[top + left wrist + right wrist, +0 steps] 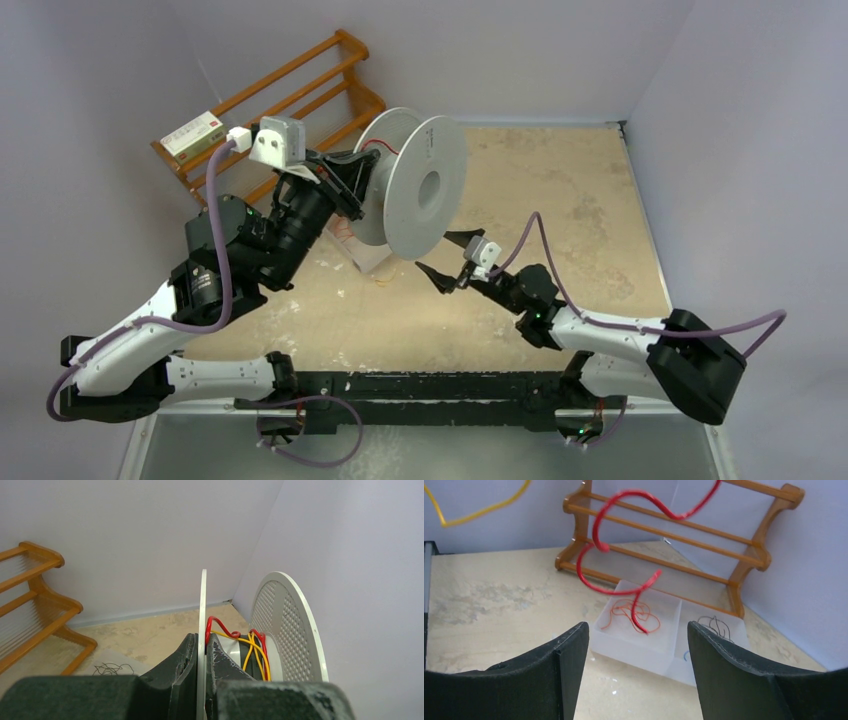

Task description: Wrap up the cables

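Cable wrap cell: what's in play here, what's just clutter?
In play: white plastic spool, gripped by left gripper; thick red cable; yellow cable; clear divided tray of thin wires; open right gripper.
Clutter: wooden rack; small white box on it.

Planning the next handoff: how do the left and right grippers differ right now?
The left gripper is shut on the solid flange of the spool; the right gripper is open and empty. The left is against the spool; the right stands clear of it, facing the tray with loose cables. Both have dark fingers.
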Motion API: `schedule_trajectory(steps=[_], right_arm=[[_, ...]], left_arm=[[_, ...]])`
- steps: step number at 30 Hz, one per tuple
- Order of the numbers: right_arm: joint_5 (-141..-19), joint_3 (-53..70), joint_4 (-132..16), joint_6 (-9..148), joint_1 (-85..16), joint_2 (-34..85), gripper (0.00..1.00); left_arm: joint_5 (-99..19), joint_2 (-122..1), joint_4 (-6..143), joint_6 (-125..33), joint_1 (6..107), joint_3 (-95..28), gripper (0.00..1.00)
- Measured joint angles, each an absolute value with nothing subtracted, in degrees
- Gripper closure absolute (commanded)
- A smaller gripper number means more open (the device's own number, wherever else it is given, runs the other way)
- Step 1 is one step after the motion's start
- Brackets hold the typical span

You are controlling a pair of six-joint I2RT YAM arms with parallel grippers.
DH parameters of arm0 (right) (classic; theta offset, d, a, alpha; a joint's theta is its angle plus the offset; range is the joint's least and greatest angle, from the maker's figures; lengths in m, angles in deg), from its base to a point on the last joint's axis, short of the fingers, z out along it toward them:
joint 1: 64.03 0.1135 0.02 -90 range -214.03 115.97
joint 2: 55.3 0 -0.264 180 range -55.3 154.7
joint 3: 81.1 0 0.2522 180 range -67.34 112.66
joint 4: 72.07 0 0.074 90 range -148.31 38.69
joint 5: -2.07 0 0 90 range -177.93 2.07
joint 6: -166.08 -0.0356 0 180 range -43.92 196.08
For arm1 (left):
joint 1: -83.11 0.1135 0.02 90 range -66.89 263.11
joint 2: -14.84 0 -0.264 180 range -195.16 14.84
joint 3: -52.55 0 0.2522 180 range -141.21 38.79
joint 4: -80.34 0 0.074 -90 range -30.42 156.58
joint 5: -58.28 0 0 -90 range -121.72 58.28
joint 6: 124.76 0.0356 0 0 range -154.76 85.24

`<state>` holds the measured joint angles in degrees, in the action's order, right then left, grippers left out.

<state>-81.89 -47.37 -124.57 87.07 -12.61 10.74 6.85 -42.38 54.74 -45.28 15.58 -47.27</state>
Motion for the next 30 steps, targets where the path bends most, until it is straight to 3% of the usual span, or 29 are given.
schedule_trajectory(steps=[5, 9, 20, 26, 30], right_arm=[[-77.95, -43.96, -126.06, 86.43, -13.01, 15.03, 0.34], [-76.8, -42.89, -126.45, 86.0, -13.33, 17.04, 0.45], [-76.12, -42.15, -127.83, 84.64, -13.86, 19.44, 0.65], [-75.35, -41.49, -128.02, 84.34, -14.06, 20.23, 1.0], [-74.81, -41.19, -128.0, 84.2, -14.21, 20.38, 1.0]], left_arm=[[6.5, -42.38, 54.72, -45.3, 15.58, -47.27, 1.0], [6.37, -42.38, 54.55, -45.3, 15.58, -47.36, 1.0], [6.19, -41.92, 54.46, -45.35, 15.58, -47.64, 1.0], [6.19, -41.89, 54.46, -45.72, 15.58, -47.67, 1.0], [6.19, -41.89, 54.46, -45.72, 15.58, -47.67, 1.0]])
